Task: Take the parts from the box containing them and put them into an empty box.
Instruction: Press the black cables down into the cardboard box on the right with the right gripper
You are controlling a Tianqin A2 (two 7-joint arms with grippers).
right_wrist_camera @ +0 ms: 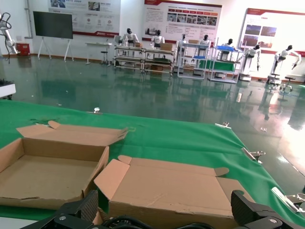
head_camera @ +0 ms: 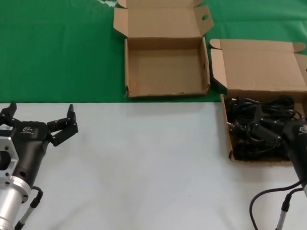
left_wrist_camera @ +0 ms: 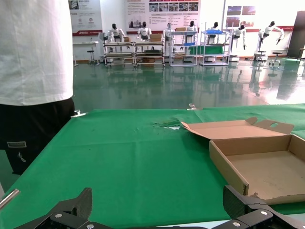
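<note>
The empty box [head_camera: 165, 70] lies open on the green cloth at the back centre, its lid and splayed flaps folded away from me; it also shows in the left wrist view [left_wrist_camera: 271, 174] and the right wrist view [right_wrist_camera: 47, 176]. To its right stands the box containing the parts [head_camera: 261, 68], with its flat lid laid back [right_wrist_camera: 167, 186]. Black looped cords [head_camera: 254, 126] fill its tray. My right gripper [head_camera: 266, 130] is above the cords, open, its fingers [right_wrist_camera: 88, 206] spread wide over a cord loop [right_wrist_camera: 119, 223]. Open and holding nothing, my left gripper [head_camera: 41, 111] hovers over the white table at front left.
A green cloth [head_camera: 55, 46] covers the far half of the table and a white surface [head_camera: 151, 165] the near half. A person in a white shirt [left_wrist_camera: 33, 57] stands beyond the table's far left. The right arm's cable [head_camera: 271, 200] hangs at front right.
</note>
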